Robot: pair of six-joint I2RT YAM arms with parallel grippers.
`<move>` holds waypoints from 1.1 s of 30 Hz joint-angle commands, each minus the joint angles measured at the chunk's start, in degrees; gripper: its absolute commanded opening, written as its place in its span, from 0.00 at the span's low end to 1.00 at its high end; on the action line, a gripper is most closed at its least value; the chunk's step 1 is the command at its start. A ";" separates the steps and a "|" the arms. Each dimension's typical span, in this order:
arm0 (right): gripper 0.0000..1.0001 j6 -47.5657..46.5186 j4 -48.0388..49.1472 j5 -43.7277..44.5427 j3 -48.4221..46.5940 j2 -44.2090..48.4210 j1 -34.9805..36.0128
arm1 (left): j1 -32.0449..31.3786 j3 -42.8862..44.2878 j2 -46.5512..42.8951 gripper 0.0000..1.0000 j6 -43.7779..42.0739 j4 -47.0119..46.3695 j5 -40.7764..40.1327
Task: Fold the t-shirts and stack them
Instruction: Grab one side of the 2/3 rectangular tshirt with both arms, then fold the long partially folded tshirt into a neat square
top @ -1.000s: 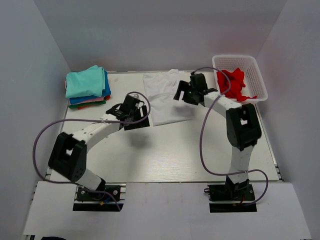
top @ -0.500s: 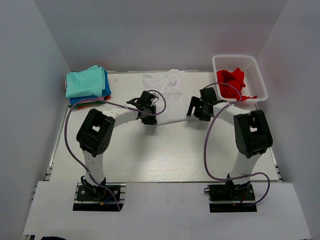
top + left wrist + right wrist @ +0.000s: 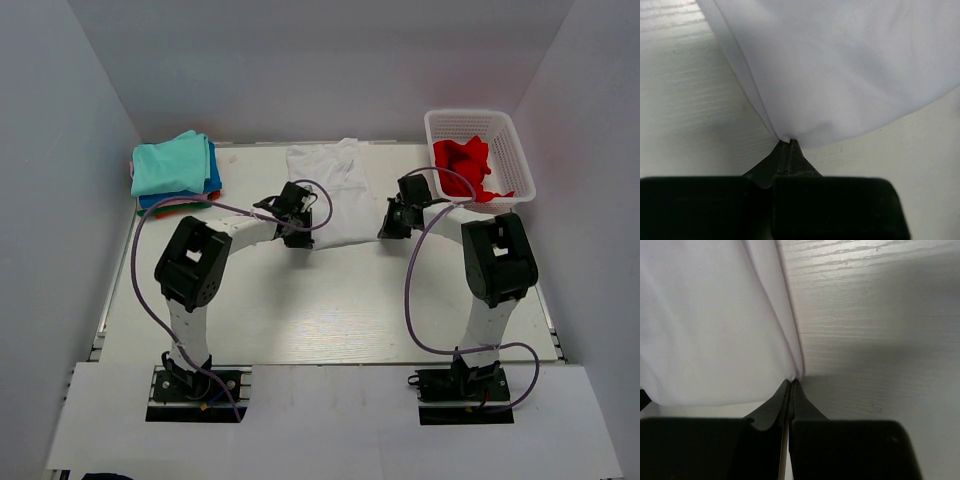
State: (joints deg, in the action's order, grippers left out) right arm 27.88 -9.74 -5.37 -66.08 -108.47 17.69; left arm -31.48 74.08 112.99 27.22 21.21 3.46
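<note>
white t-shirt (image 3: 335, 190) is spread at 12 o'clock on the bench (image 3: 330, 310) | its 7 o'clock corner is pinched by the clenched left end effector (image 3: 789, 144) | its 5 o'clock corner is pinched by the clenched right end effector (image 3: 791, 382)
</note>
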 commanded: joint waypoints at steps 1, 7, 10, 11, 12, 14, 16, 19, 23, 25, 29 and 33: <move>0.00 -1.42 -0.54 -3.41 1.13 2.19 -0.03 | -0.24 -4.29 -4.94 0.00 0.46 -2.13 0.92; 0.00 -2.74 -3.10 -8.58 11.20 13.32 0.32 | -2.00 -15.01 -18.66 0.00 1.96 -2.33 4.61; 0.00 -2.57 -3.35 -11.50 19.73 23.72 0.59 | -3.58 -18.79 -25.96 0.00 3.28 1.36 9.09; 0.00 -2.74 -4.84 -11.94 20.98 25.83 0.68 | -4.37 -20.72 -27.72 0.00 3.80 2.33 9.63; 0.00 -3.09 -5.81 -12.30 22.04 27.67 0.68 | -4.37 -21.52 -29.56 0.00 4.41 4.69 10.85; 0.00 -5.45 -11.50 -13.00 23.28 34.71 0.68 | -5.51 -22.66 -35.17 0.00 5.20 7.08 13.57; 0.00 -6.87 -15.64 -13.35 22.50 40.48 0.76 | -5.52 -23.28 -39.58 0.00 5.90 9.89 15.34; 0.00 -8.54 -21.27 -11.95 19.51 45.70 0.50 | -6.13 -23.81 -47.41 0.00 7.31 11.22 15.87; 0.00 -7.93 -21.99 -11.95 14.78 48.26 0.32 | -6.13 -21.62 -50.94 0.00 7.32 12.63 15.26; 0.00 -7.58 -21.99 -12.30 13.27 47.56 0.32 | -6.13 -20.39 -51.47 0.00 7.32 13.85 13.42; 0.00 -7.40 -21.11 -13.79 8.88 44.23 0.15 | -6.13 -17.05 -50.76 0.00 7.32 15.43 6.67; 0.00 -7.22 -21.11 -14.58 2.12 36.95 0.24 | -5.60 -15.02 -48.66 0.00 8.89 16.05 1.90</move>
State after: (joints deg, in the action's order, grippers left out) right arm 21.54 -30.92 -18.59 -58.65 -67.72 18.33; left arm -37.56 56.42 63.79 34.72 35.55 11.03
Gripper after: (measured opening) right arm 0.007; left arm 0.019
